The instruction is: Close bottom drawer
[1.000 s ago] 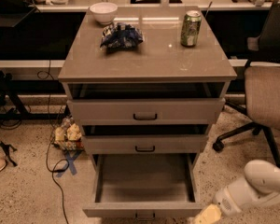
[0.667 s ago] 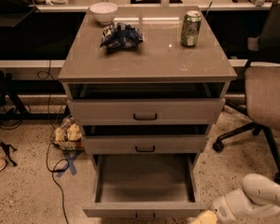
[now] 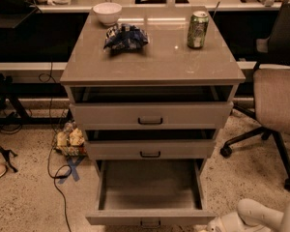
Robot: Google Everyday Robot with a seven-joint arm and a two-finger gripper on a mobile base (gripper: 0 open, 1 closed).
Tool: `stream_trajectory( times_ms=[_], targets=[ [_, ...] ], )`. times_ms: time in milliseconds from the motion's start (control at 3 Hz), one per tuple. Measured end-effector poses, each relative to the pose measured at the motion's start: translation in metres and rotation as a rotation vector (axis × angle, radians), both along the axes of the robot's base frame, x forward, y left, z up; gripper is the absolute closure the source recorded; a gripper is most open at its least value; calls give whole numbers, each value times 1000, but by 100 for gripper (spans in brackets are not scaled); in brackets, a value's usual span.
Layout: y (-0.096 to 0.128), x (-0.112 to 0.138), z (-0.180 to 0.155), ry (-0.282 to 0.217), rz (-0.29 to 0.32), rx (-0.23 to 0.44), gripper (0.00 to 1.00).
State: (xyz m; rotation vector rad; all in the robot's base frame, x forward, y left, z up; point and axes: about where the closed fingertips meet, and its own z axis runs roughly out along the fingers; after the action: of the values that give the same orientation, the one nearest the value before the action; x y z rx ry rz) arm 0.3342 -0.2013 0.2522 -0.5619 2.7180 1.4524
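Observation:
The bottom drawer (image 3: 150, 187) of the grey-beige cabinet (image 3: 152, 64) is pulled far out toward me. Its deep tray is empty, and its front panel with the small black handle (image 3: 150, 223) lies at the bottom edge of the camera view. My gripper (image 3: 216, 226) sits at the bottom edge, just right of the drawer's front right corner. Only its pale top shows there. The white arm (image 3: 258, 215) runs off to the lower right corner.
The top drawer (image 3: 151, 115) and middle drawer (image 3: 150, 150) stand slightly open. On the cabinet top are a white bowl (image 3: 107, 12), a blue snack bag (image 3: 125, 36) and a green can (image 3: 197, 29). An office chair (image 3: 278, 100) stands right. Cables and a bag (image 3: 70, 139) lie left.
My arm and gripper have sunk lower and a little to the left, so less of the gripper shows. The bottom drawer stays open as before.

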Motion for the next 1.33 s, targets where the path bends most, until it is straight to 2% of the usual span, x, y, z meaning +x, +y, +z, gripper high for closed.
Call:
stream_trajectory(
  times_ms=[333,667,1000,1333],
  targets=[
    [8,4,-53,23,-36,-8,62],
    [11,1,-59,29,-38,-3,85],
    [13,-1,-61,31,-39,2,100],
    [22,23,-76,-40,-61,23,100]
  ],
)
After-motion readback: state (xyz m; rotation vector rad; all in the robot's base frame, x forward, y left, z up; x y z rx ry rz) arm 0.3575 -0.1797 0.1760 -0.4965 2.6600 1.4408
